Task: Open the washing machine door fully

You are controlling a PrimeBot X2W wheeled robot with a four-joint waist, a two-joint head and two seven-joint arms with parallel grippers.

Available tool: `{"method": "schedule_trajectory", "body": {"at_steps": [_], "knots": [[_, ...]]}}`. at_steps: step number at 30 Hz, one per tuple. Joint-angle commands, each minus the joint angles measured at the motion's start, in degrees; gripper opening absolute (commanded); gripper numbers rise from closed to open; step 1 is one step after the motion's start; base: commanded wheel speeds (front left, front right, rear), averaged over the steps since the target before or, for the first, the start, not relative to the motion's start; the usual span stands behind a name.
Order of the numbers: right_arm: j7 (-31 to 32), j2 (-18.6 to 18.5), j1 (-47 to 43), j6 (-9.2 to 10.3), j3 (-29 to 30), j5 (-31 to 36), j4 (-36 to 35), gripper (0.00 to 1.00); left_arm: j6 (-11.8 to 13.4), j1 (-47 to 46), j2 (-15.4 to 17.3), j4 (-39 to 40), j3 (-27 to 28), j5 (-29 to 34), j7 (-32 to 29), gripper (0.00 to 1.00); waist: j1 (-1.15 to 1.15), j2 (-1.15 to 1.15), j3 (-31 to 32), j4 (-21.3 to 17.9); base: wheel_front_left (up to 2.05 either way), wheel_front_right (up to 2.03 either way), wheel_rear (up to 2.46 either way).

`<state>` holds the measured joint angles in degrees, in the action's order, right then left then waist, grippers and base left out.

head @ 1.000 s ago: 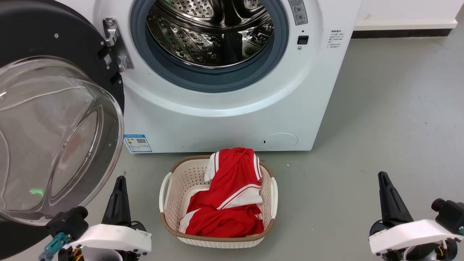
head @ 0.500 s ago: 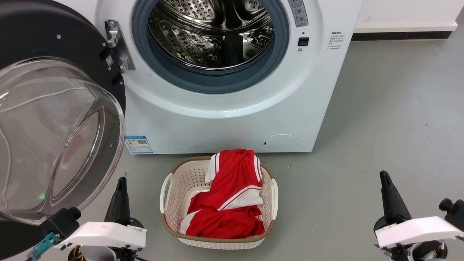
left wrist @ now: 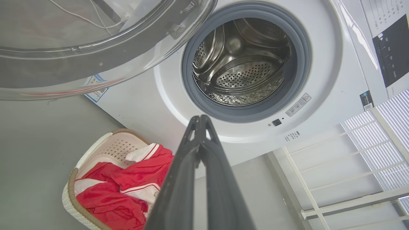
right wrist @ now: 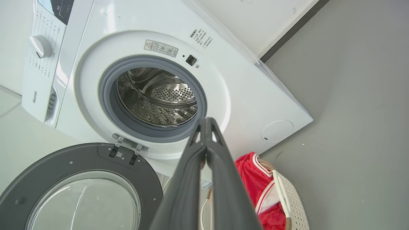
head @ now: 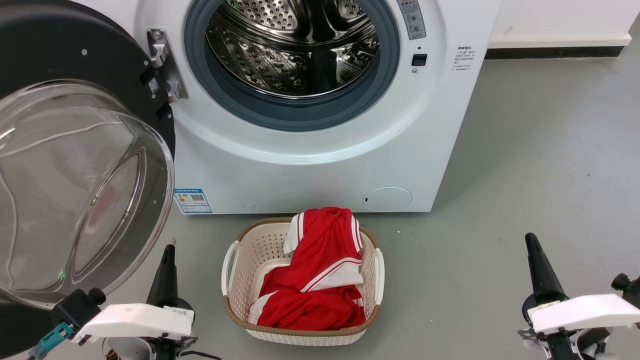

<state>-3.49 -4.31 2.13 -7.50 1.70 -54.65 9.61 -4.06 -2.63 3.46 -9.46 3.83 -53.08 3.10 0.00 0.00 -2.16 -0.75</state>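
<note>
Door (head: pixel 85 175) agape, red clothes (head: pixel 315 280) in basket (head: pixel 248 250)

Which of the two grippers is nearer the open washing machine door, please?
The left gripper: it sits right beside the door, while the right gripper is beyond the basket.

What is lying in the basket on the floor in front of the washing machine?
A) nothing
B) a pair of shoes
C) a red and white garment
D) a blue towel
C: a red garment with white stripes lies in the basket, which stands before the washing machine.
</note>
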Motion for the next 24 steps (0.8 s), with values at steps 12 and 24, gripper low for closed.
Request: {"method": "schedule_trajectory", "body": {"at_steps": [12, 24], "knots": [[1.88, -0.48, 1.83, 0.0, 0.61, -9.41, 0.62, 0.0, -1.14, -1.99, -0.02, -0.67, 0.79, -9.16, -2.23, 0.0, 0.0, 0.0, 0.33, 0.13, 0.0, 0.0, 0.0], [3.4, -0.45, 2.4, 0.01, 1.07, -16.64, 1.5, 0.0, -1.64, -2.54, -0.16, -1.63, 1.28, -16.35, -4.04, 0.0, 0.0, 0.0, 0.65, 0.25, 0.0, 0.0, 0.0]]}}
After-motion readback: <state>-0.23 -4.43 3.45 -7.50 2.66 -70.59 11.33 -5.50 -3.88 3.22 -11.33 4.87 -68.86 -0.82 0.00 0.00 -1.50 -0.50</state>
